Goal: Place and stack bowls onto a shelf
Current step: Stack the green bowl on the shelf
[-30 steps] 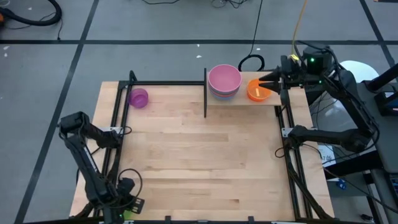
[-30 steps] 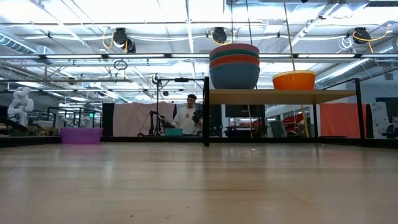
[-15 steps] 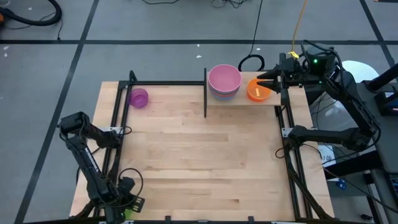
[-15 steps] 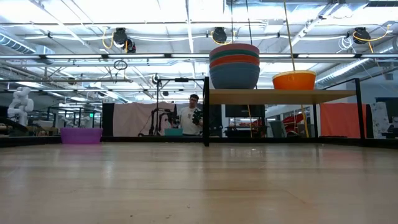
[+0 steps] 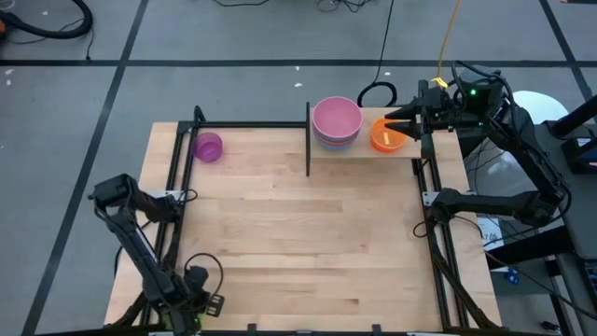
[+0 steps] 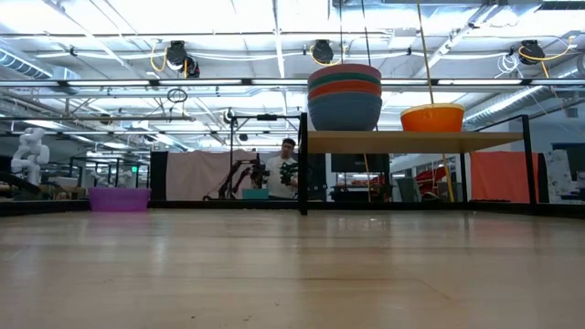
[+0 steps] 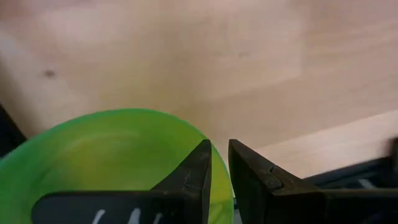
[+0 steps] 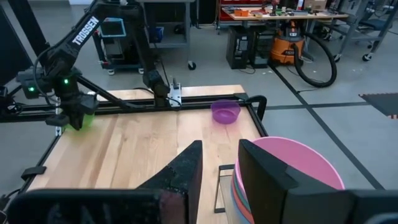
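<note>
My left gripper (image 5: 194, 306) is at the table's near left corner, shut on a small green bowl (image 7: 118, 155), which also shows in the right wrist view as the green bowl (image 8: 83, 118). My right gripper (image 5: 390, 122) hovers open over the orange bowl (image 5: 384, 138), touching nothing. That bowl stands on the shelf (image 5: 373, 154) beside a stack of large bowls with the pink one (image 5: 336, 119) on top. A purple bowl (image 5: 207, 147) sits on the tabletop at the far left. My left gripper pinches the green bowl's rim (image 7: 217, 186) between its two fingers, one finger (image 7: 193, 180) inside the bowl and the other (image 7: 255, 183) outside. Whether the bowl rests on the table or hangs clear, I cannot tell.
Black metal framing (image 5: 308, 140) runs around the tabletop, with an upright post at the shelf's left end. The shelf (image 6: 411, 142) stands well above the tabletop (image 6: 292, 274). A person (image 6: 288, 169) stands in the room beyond the far edge.
My left arm has shifted a little at the near left corner, its elbow dropping slightly toward the near edge; the gripper stays shut on the green bowl. The person beyond the table has moved.
</note>
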Robot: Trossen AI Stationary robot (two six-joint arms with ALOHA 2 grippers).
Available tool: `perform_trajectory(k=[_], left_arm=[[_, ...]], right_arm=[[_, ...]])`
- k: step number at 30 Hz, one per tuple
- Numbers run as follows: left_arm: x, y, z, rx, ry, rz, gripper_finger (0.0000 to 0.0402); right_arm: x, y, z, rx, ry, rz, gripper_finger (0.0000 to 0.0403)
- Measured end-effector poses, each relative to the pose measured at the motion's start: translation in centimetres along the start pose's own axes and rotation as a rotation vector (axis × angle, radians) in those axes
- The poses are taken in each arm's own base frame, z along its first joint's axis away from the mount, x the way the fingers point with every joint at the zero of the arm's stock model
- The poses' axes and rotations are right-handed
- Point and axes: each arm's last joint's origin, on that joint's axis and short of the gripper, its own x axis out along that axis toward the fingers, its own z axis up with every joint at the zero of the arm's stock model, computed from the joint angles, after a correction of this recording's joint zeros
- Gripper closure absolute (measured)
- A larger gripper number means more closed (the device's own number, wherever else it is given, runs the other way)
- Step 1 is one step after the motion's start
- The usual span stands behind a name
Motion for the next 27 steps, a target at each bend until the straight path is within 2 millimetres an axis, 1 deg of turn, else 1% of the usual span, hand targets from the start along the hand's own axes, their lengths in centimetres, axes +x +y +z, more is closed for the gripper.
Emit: perform_trajectory(k=[4,6,10,16,27], left_arm=[[1.3,-0.1,-0.4,-0.014,0.044,0.066,0.0341],[1.6,-0.2,-0.5,-0.014,0.051,0.076,0.0341],[1.5,-0.3,-0.6,-0.009,0.068,0.064,0.0341],[0.6,-0.3,-0.7,-0.002,0.104,0.051,0.0341],[0.6,-0.2,-0.6,0.004,0.096,0.059,0.0341]], right_arm=[[0.0,0.0,0.0,-0.001,0.0,0.0,0.0307],[0.0,0.0,0.0,-0.001,0.0,0.0,0.0307],[0.0,0.0,0.0,-0.001,0.001,0.0,0.0307],[0.0,0.0,0.0,-0.003,0.0,0.0,0.0307],[0.0,0.0,0.0,-0.004,0.0,0.0,0.0307]])
